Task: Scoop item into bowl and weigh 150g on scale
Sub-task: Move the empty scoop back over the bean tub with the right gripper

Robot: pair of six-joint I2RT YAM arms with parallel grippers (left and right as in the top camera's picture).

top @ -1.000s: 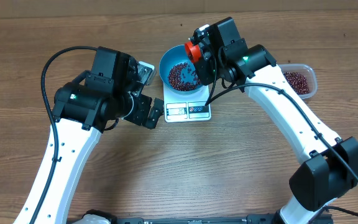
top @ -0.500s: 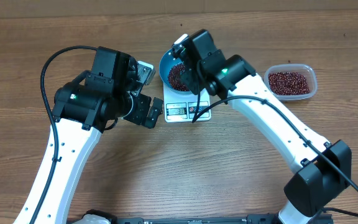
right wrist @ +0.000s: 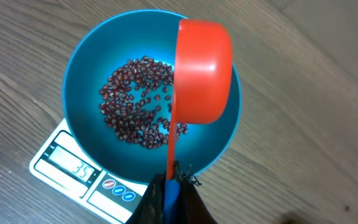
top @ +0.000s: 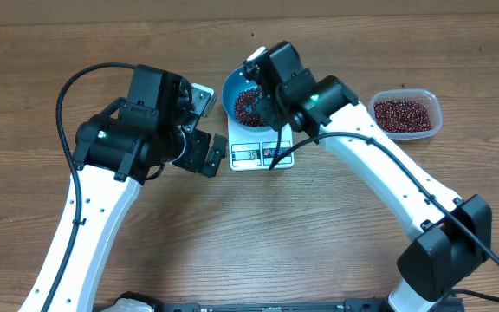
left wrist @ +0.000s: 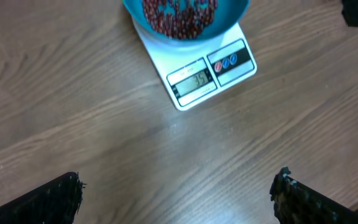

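The blue bowl (right wrist: 79,68) sits on the white scale (right wrist: 73,168), whose display reads 35. A loose layer of red-brown beans (right wrist: 135,102) covers the bowl's bottom. My right gripper (right wrist: 176,177) is shut on the handle of a red scoop (right wrist: 204,71). The scoop hangs over the right half of the bowl, tipped so its rounded back faces the camera. In the overhead view my right wrist (top: 288,82) covers part of the bowl (top: 232,91). My left gripper (left wrist: 178,186) stands wide open over bare wood, just left of the scale (left wrist: 210,78), holding nothing.
A clear plastic tub (top: 405,114) holding more beans stands at the right of the table, apart from the scale (top: 262,154). My left arm (top: 137,130) hovers left of the scale. Bare wood lies in front.
My right arm turned, keeping the scoop over the bowl, uncovering the tub. It has moved only slightly over the last half second. The left arm has not moved.
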